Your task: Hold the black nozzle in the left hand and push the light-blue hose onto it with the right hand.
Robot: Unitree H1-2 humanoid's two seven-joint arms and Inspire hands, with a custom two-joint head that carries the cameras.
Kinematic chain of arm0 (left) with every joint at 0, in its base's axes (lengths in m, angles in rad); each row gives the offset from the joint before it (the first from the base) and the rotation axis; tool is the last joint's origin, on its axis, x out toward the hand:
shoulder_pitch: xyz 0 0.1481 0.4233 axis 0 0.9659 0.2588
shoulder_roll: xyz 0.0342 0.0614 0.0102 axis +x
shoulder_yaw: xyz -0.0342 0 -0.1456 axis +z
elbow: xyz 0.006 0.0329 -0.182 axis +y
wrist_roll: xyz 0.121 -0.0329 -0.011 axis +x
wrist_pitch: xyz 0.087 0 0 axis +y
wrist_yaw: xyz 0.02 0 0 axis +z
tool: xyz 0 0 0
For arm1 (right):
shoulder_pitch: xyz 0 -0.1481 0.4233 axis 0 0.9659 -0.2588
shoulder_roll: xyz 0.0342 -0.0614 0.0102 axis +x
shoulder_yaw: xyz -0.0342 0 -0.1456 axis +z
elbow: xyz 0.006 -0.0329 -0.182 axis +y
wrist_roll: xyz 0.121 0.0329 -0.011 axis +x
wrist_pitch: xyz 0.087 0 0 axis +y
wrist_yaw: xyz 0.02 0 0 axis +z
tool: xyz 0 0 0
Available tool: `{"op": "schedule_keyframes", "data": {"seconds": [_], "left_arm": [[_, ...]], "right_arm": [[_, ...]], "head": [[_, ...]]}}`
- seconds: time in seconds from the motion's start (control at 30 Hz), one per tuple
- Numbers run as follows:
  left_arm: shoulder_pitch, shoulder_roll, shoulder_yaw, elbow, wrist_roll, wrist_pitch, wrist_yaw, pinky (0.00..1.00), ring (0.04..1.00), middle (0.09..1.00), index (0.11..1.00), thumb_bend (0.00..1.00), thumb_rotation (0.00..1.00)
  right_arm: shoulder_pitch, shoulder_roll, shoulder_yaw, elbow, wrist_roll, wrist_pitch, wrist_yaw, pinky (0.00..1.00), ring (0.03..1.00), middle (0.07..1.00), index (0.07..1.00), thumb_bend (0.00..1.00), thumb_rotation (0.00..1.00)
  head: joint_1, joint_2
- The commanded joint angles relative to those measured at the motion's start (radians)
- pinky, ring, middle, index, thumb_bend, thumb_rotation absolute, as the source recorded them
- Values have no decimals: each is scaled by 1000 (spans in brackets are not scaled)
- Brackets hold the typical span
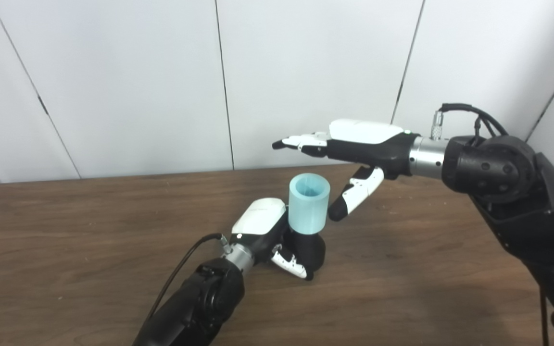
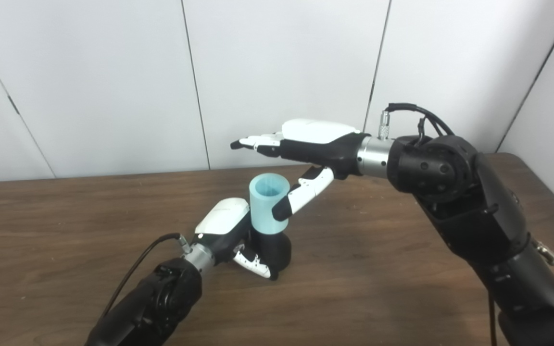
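Near-centre on table: left hand wrapped round black nozzle, axis upright, light-blue hose already sitting on top. Farther & to the right: right hand spread, holding nothing, above hose, thumb just beside it. Looks like pressing straight down comes next.

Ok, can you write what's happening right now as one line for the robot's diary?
left hand: shut on black nozzle | light-blue hose: upright on nozzle | right hand: open, fingers apart, above hose | table: nozzle standing on it

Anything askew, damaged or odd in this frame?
Nothing stands out. The hose sits upright on the nozzle, which the left hand grips on the table. The right hand is open above, holding nothing.
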Motion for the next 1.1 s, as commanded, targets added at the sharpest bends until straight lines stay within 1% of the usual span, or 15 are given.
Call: {"op": "schedule_keyframes", "data": {"seconds": [0.0, 0.2, 0.33, 0.63, 0.83, 1.07], "left_arm": [[69, 35, -44, 91, 27, 34, -123, 405, 449, 448, 495, 527, 0], [72, 38, -39, 91, 21, 34, -120, 414, 463, 477, 488, 526, 0], [73, 38, -36, 91, 19, 37, -118, 412, 467, 477, 489, 526, 0], [72, 38, -35, 91, 19, 35, -116, 424, 483, 478, 489, 526, 0], [68, 40, -33, 86, 18, 36, -120, 418, 475, 471, 492, 526, 0], [74, 37, -34, 82, 16, 38, -121, 416, 474, 468, 493, 527, 0]], "right_arm": [[-22, -32, -17, -47, 12, 3, -14, 1000, 1000, 1000, 1000, 1000, 1000], [19, -56, -20, -83, 30, -9, -14, 1000, 1000, 1000, 1000, 1000, 1000], [41, -75, -22, -110, 39, -11, -14, 1000, 1000, 1000, 1000, 1000, 1000], [58, -87, -18, -110, 50, -23, -17, 1000, 1000, 1000, 1000, 1000, 1000], [65, -78, 6, -104, 37, -18, -10, 1000, 1000, 1000, 1000, 1000, 1000], [83, -60, 50, -84, 10, -27, -18, 1000, 1000, 1000, 1000, 1000, 1000]], "head": [[-2, 2], [-1, 3], [-3, 2], [-4, 5], [-1, 10], [-2, 14]]}}
